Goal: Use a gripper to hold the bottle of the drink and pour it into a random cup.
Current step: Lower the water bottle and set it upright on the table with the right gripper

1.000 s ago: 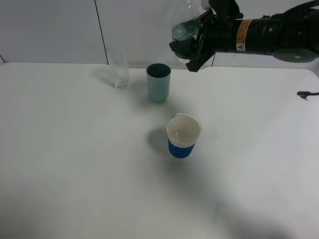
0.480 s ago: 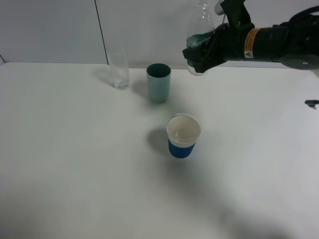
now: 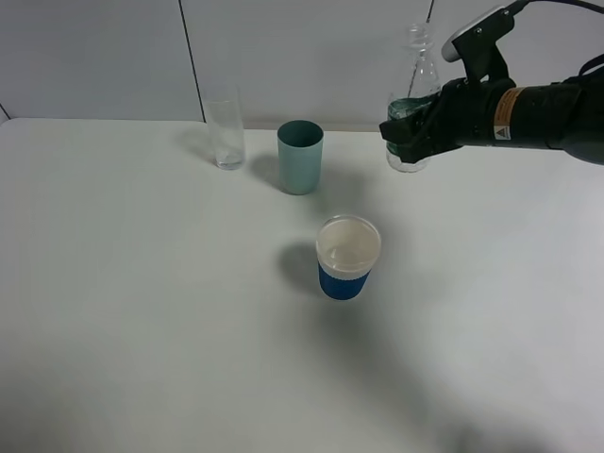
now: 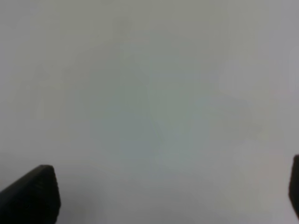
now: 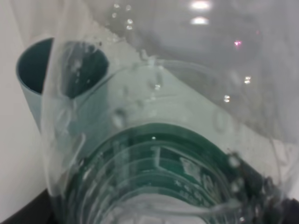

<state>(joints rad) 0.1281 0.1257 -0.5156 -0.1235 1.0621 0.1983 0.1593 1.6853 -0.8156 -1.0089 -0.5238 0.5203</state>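
- A black right gripper point(image 3: 408, 138) with an orange-and-white label reaches in from the upper right of the high view. Its jaws are clamped around a small clear plastic bottle point(image 3: 412, 102) with a dark green label.
- The bottle stands upright at the upper right, neck up and base low over the white table point(image 3: 142, 321). It does not touch the table.
- A short white cup point(image 3: 348, 257) with a wide blue band stands just right of centre, below and left of the bottle and apart from it.
- A plain teal-green tumbler point(image 3: 300, 157) stands at upper centre, with a tall clear glass point(image 3: 226, 132) to its left.
- The right wrist view is filled by the bottle point(image 5: 163, 158), its wet ribbed wall very close, with the tumbler point(image 5: 39, 77) behind it.
- The left gripper point(image 4: 163, 200) shows two dark fingertips point(image 4: 32, 196) set wide apart over a blurred pale surface, holding nothing.
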